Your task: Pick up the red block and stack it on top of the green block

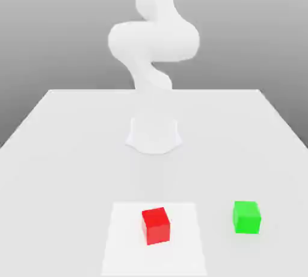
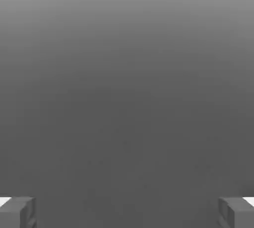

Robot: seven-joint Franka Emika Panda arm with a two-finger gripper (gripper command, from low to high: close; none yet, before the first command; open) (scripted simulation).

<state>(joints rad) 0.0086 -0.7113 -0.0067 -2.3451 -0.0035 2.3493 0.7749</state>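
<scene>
Status: stack not started, approx. 0% of the job by my read. Red block [image 1: 156, 226] sits on the white square [image 1: 126, 252], roughly mid-square, turned a bit w.r.t. its edges. Green block [image 1: 246, 217] is on the table [image 1: 72, 179], off the square, to its exterior view's right & well apart from red. So no pick, no lift, no stack as of now; the blocks don't touch & each has a bare top.

Arm [image 1: 154, 41] rises from its base on the far side of the square, links up high, well above both blocks. Jaws: wide apart in the hand view, nothing betw. them, i.e. no grasp. Hand view has grey backdrop past the jaws, so prob. not aimed at the blocks; re-aim needed.

To do, all of it: (1) get the hand over the square & down on red; (2) match jaws to red's turn, close, lift; (3) carry to the exterior view's right of the square, over green; (4) lower, line up, let go, back off. Main risk, IMO: skewed grip on red, or an off-centre drop, w/ red sliding off green.
</scene>
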